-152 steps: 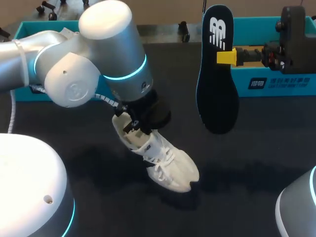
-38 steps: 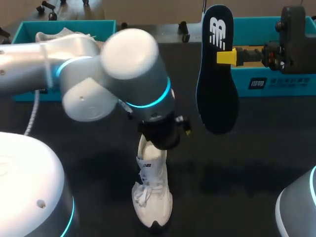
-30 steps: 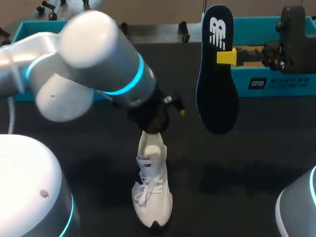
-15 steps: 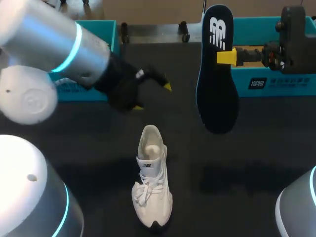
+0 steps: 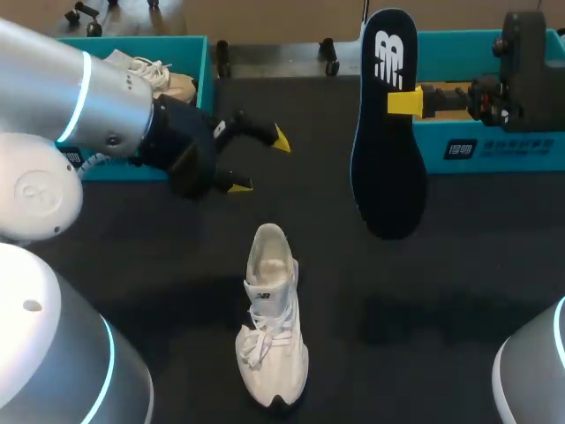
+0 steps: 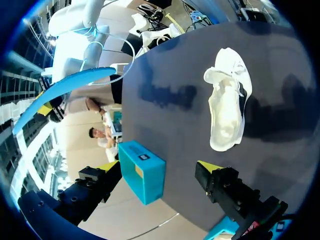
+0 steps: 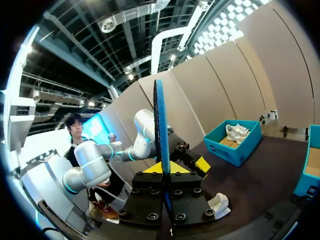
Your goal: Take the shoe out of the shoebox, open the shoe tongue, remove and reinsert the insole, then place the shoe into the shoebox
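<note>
Two tools are over the dark counter (image 5: 459, 265), and only one has anything in it. The left tool (image 5: 259, 162) hangs above the counter beyond the heel of the shoe (image 5: 272, 327), with its yellow-tipped fingers spread wide and nothing between them. It is well apart from the shoe. The white shoe lies alone on the counter, sole down, laces up, toe toward the near edge and heel toward the far side. In the left wrist view the same tool (image 6: 159, 167) gapes with the shoe (image 6: 227, 110) out ahead of it, untouched. The right tool (image 5: 402, 102) is closed on the dark insole (image 5: 388, 177), gripping it near the heel end, so that it hangs upright in the air with its toe end pointing down. From the right wrist view the insole (image 7: 161, 125) shows edge-on, standing straight up between the closed fingers of the right tool (image 7: 167, 170). A teal left shoebox (image 5: 190, 53) sits at the far left of the counter with a second shoe (image 5: 150, 72) inside it. A teal right shoebox (image 5: 503, 146) sits at the far right, behind the right tool.
</note>
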Controlling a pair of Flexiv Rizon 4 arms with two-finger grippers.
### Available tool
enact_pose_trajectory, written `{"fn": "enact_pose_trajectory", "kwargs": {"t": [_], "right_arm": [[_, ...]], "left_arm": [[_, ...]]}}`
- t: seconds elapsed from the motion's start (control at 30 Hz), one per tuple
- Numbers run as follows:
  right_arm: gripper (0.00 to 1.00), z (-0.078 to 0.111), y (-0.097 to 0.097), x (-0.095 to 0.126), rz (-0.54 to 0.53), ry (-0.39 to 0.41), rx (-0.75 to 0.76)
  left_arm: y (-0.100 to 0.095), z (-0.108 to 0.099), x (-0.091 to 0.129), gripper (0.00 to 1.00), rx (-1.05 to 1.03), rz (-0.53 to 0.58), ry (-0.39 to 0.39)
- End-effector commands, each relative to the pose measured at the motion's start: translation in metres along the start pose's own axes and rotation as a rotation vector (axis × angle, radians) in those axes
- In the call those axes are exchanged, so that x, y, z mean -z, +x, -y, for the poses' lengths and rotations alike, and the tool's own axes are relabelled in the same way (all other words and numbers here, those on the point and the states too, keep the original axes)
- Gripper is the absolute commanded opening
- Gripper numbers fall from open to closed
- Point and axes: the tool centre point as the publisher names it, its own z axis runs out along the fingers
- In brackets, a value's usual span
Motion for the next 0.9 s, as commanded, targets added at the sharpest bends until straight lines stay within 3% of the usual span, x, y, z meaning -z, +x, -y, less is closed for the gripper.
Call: {"fn": "enact_pose_trajectory", "kwargs": {"t": [0.03,0.43,0.9], "right_arm": [[0.00,0.000,0.000,-0.002,0.002,0.001,-0.001],[0.00,0.000,0.000,-0.002,0.002,0.001,-0.001],[0.00,0.000,0.000,-0.002,0.002,0.001,-0.001]], "left_arm": [[-0.004,-0.011,0.000,1.00,-0.056,0.211,0.009],[-0.041,-0.041,0.009,1.00,-0.102,0.482,0.096],[-0.034,-0.040,0.006,1.00,-0.110,0.511,0.127]]}}
